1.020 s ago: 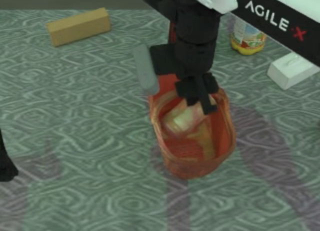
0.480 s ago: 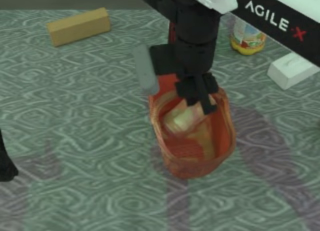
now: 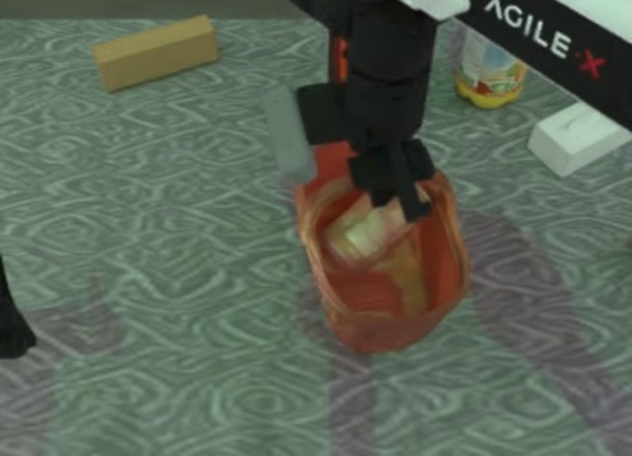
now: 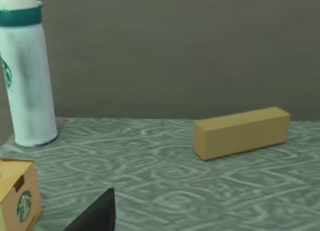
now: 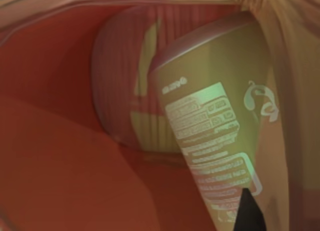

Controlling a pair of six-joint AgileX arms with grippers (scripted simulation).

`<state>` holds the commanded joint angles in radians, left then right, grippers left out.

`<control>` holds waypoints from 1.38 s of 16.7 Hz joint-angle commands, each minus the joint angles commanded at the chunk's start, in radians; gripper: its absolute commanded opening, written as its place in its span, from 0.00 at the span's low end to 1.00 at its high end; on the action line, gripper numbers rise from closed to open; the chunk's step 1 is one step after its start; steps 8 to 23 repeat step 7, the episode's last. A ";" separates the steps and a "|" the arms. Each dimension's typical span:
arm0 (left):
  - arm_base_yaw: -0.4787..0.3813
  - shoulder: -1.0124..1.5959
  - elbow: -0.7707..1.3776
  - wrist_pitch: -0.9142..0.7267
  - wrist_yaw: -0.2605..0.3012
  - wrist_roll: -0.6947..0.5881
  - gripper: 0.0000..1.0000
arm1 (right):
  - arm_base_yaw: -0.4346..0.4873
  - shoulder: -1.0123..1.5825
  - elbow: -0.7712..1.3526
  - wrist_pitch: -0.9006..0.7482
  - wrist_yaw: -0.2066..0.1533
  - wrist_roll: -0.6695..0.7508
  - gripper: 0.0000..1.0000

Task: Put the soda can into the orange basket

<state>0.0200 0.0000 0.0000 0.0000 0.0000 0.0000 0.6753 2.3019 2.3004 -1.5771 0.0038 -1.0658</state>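
- The left claw (image 3: 10, 328) sits parked at the table's far left edge, well apart from the basket; only a dark sliver of it shows, so I cannot tell whether it is spread or clenched.
- A tan block (image 3: 155, 51) lies on the table up and to the left of the working claw; the left wrist view shows it too (image 4: 242, 132), with a white tumbler (image 4: 26, 71) and a small printed carton (image 4: 17, 201) near it.
- The grey bar (image 3: 287, 132) on the left of the right arm is its wrist camera, its lower end by the basket rim.
- The right arm reaches steeply down from the top edge, and the right claw (image 3: 395, 190) is lowered into the far end of the orange basket (image 3: 444, 278).
- The soda can (image 5: 220, 136) lies tilted inside the basket under that claw (image 3: 360, 237); whether the fingers clasp it or have released it I cannot tell.
- A yellow bottle (image 3: 487, 76) and a white box (image 3: 578, 140) stand right of the claw.
- The table (image 3: 168, 278) wears a green swirl-patterned cover; behind it is a plain grey wall (image 4: 175, 41).
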 joint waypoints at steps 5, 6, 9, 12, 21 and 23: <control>0.000 0.000 0.000 0.000 0.000 0.000 1.00 | -0.018 0.019 0.191 -0.164 0.001 -0.026 0.00; 0.000 0.000 0.000 0.000 0.000 0.000 1.00 | -0.021 0.019 0.208 -0.181 0.001 -0.028 0.00; 0.000 0.000 0.000 0.000 0.000 0.000 1.00 | -0.022 0.019 0.215 -0.188 0.001 -0.029 0.00; 0.000 0.000 0.000 0.000 0.000 0.000 1.00 | -0.022 0.019 0.215 -0.188 0.001 -0.029 0.00; 0.000 0.000 0.000 0.000 0.000 0.000 1.00 | -0.022 0.019 0.215 -0.188 0.001 -0.029 0.00; 0.000 0.000 0.000 0.000 0.000 0.000 1.00 | -0.022 0.019 0.215 -0.188 0.001 -0.029 0.00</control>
